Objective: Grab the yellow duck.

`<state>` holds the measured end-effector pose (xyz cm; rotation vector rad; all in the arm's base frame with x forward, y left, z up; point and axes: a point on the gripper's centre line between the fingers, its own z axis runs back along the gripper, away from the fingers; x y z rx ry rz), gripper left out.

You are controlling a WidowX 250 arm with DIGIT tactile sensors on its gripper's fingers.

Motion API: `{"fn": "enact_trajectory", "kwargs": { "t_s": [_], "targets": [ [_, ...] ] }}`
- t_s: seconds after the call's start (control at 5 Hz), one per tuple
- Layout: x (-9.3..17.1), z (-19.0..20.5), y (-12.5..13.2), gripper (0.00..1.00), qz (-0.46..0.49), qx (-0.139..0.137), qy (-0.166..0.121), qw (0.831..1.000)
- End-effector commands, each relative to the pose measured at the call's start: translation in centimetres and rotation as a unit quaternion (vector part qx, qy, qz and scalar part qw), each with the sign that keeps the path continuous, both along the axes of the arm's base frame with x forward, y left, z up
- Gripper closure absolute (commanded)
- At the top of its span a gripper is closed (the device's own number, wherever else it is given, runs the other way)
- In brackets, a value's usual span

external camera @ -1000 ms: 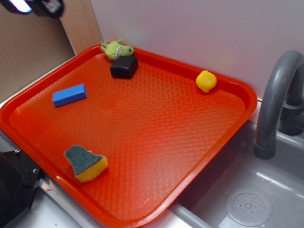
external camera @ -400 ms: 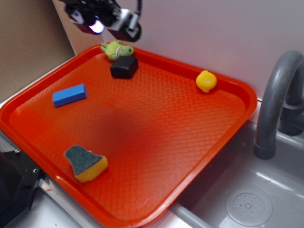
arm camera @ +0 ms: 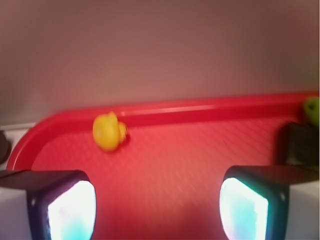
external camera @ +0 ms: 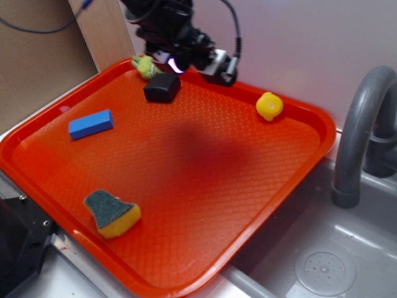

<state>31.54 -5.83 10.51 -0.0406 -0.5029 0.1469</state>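
Duck (external camera: 269, 106) sits alone near the far right corner of the orange tray (external camera: 205, 205), close to the rim by the wall. In the exterior view the pincer (external camera: 186, 59) hangs over the far edge of the tray, above the black block (external camera: 162, 87) and well apart from the duck; from here I cannot tell how its jaws stand. The green plush (external camera: 144, 66) peeks out beside the block, partly hidden by the arm. The blue block (external camera: 91, 124) lies toward the left, the sponge (external camera: 112, 213) near the front edge, both well clear of any path. A grey tap (external camera: 360, 124) and sink stand to the right, off the tray.

In the wrist view the pincer (arm camera: 157, 202) is wide, its two fingers (arm camera: 62, 202) at the bottom corners with nothing between them. The duck (arm camera: 108, 132) shows ahead and left of centre, just beside the tray's rim (arm camera: 200, 107); the black block (arm camera: 300, 145) and a sliver of plush (arm camera: 312, 111) sit at the right edge.

The step in hand looks like the approach. To do it well, shift until the duck is centred between the fingers, then descend low, since it is small, round and glossy and could squirt out. The nearby rim is the main obstacle: one finger may strike it
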Motion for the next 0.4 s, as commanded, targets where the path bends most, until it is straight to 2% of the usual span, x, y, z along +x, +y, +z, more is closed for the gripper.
{"fn": "enact_trajectory", "kwargs": {
  "t_s": [0.0,0.2],
  "targets": [
    [4.1,0.0,-3.3,0.0,-0.035,-0.051,-0.048,0.997],
    [4.7,-1.0,-4.9,0.0,-0.05,-0.068,-0.051,0.995]
  ]
}}
